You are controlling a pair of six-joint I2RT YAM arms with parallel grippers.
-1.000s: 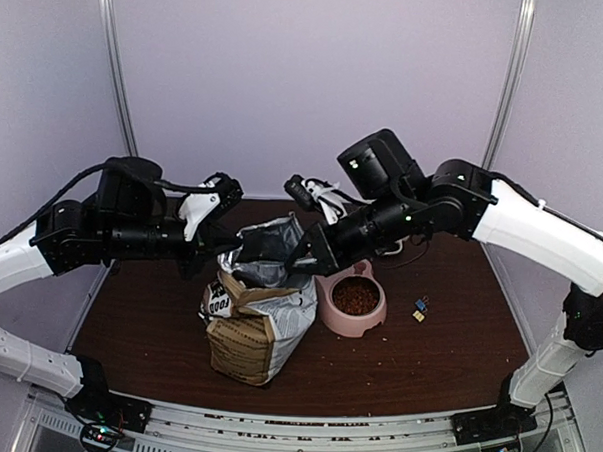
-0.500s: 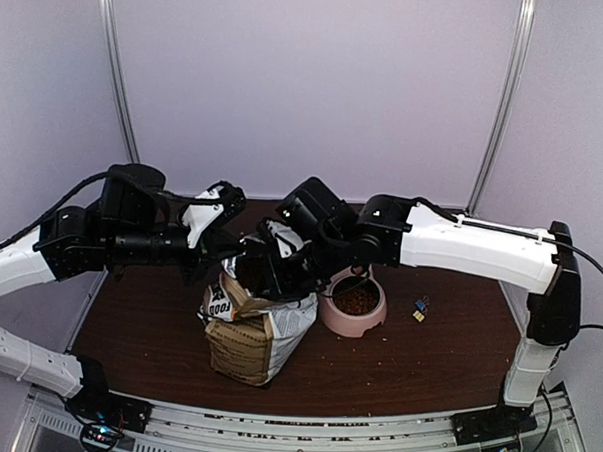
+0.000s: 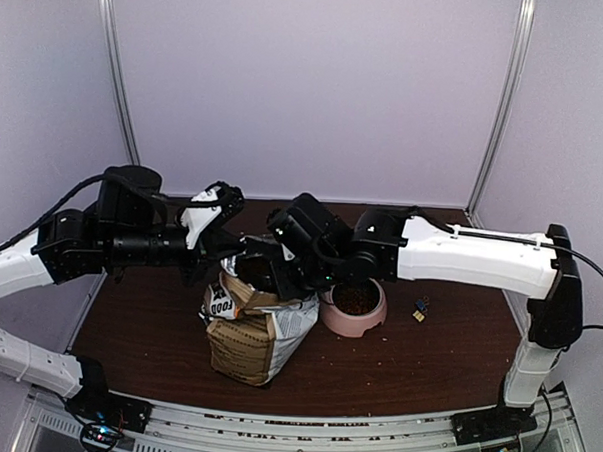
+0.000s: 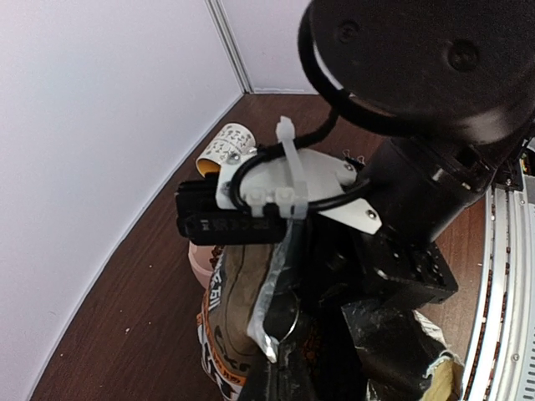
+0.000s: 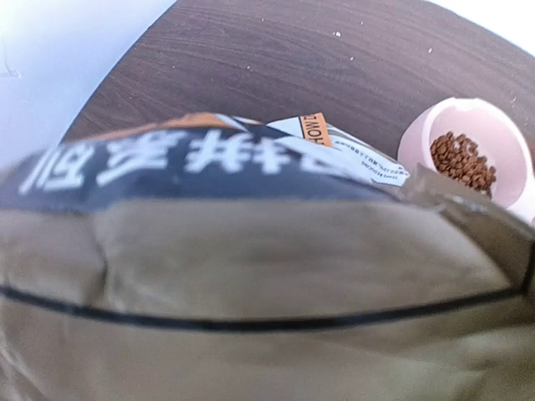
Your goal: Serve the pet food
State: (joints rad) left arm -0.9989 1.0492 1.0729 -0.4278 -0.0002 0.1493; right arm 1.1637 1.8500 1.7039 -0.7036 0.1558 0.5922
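Okay, pet food (image 3: 355,298): a heap of reddish-brown kibble sits in the one visible cup of the pink bowl (image 3: 373,322), about mid-table and a bit toward the right edge. The right wrist view confirms pellets in the cup, well short of the rim. Just beside the bowl on its left stands the dog food bag (image 3: 246,346), upright, top torn open, silver lining showing, closer to the near edge than the bowl. The left gripper (image 3: 223,251) is at the bag's left top rim with its claw pressed together, pinching the bag's edge as far as the left wrist view shows. The right gripper (image 3: 271,270) hangs low over the bag's mouth with its claw near enough pressed together; whether it has the rim or anything else I cannot tell, since its own camera shows mostly the bag's blurred side. Small binder clips (image 3: 418,310) lie on the table (image 3: 426,364) right of the bowl, apart from it. Progress, my read: one serving looks done. What is left seems to be either topping up or dealing with the open bag; unclear which.
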